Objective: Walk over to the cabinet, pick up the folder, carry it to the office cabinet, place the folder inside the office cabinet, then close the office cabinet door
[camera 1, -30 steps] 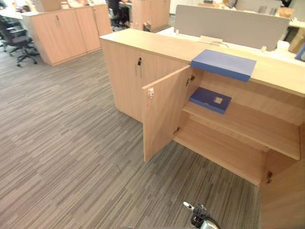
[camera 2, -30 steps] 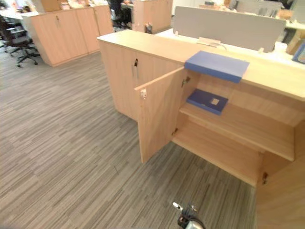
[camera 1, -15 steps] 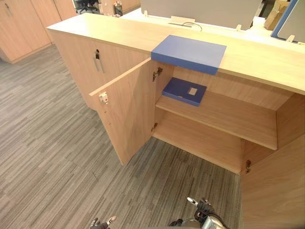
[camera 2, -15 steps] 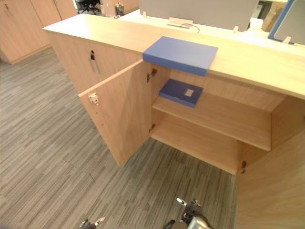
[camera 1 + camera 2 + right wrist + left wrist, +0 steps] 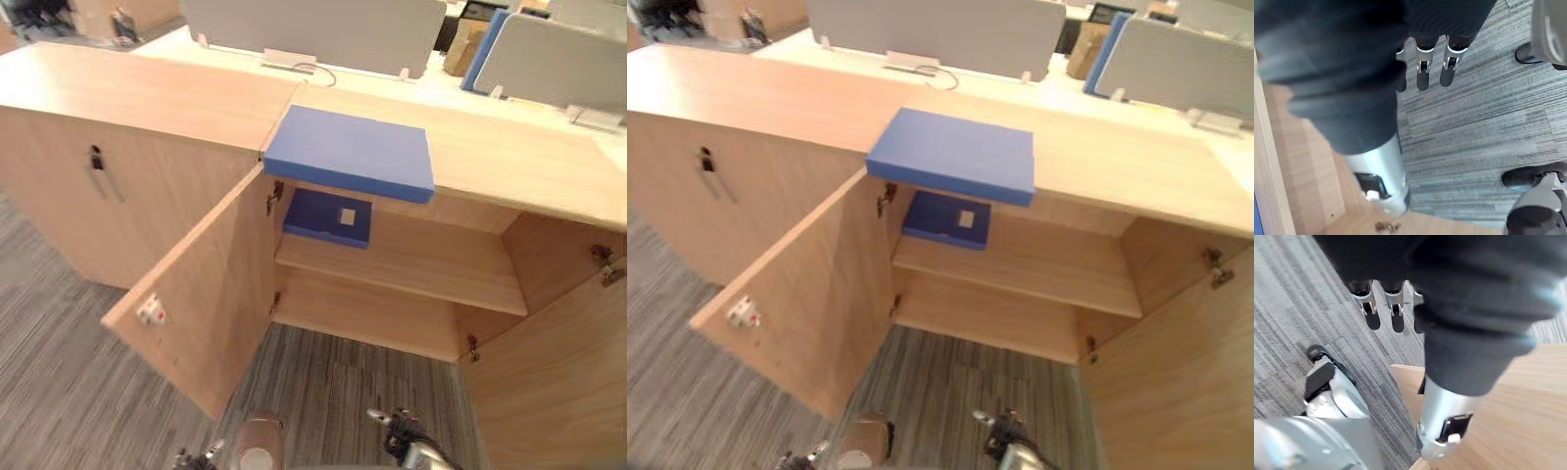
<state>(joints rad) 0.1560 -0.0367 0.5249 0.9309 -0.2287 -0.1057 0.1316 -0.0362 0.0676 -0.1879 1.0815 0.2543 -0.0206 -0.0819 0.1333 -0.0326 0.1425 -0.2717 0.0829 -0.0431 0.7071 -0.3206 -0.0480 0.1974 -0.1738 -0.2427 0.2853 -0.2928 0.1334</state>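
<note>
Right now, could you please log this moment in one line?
folder: on cabinet top | left door: open | left robot hand: open | right robot hand: open

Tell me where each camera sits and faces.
Left wrist view: left wrist, looking along the open left hand down at carpet.
Right wrist view: right wrist, along the open right hand to carpet.
Left eye view: head, looking down at the open cabinet, blue folder on top; both hands at bottom edge.
Right eye view: beside it, sharing that scene, slightly offset.

The right cabinet door (image 5: 558,392) is cut by the edge.
</note>
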